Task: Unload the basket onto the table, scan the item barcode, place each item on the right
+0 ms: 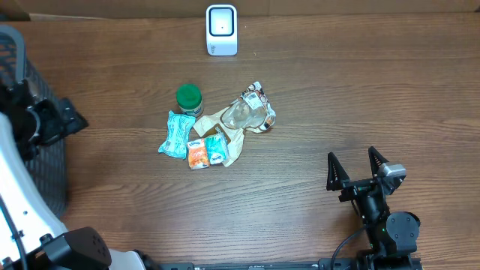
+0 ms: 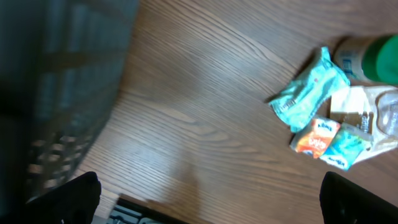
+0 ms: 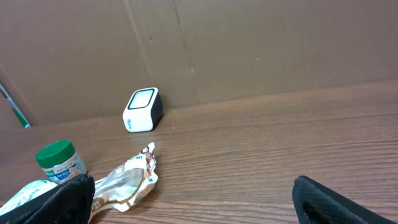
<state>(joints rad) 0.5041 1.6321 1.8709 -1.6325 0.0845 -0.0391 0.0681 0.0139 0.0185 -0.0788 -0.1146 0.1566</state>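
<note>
Here's the bench, broad brown wood grain across the whole view, and a plain cardboard wall closes off its far edge. At the left edge sits a dark mesh basket, and the left pincer hangs just beside it with its jaws spread wide and nothing between them. Over at the near right, the right pincer is spread just as wide and is empty too. The pile of packets lies mid-bench, well apart from both: off to the right of the left pincer, and left of and farther than the right one. Beyond the pile, at the far edge by the wall, stands the white scanner, upright. In the pile itself, a crinkled clear wrapper is on the right, a green-capped bottle on the far left, and a teal packet just near of the bottle. An orange packet and a small teal packet lie side by side at the near edge.
</note>
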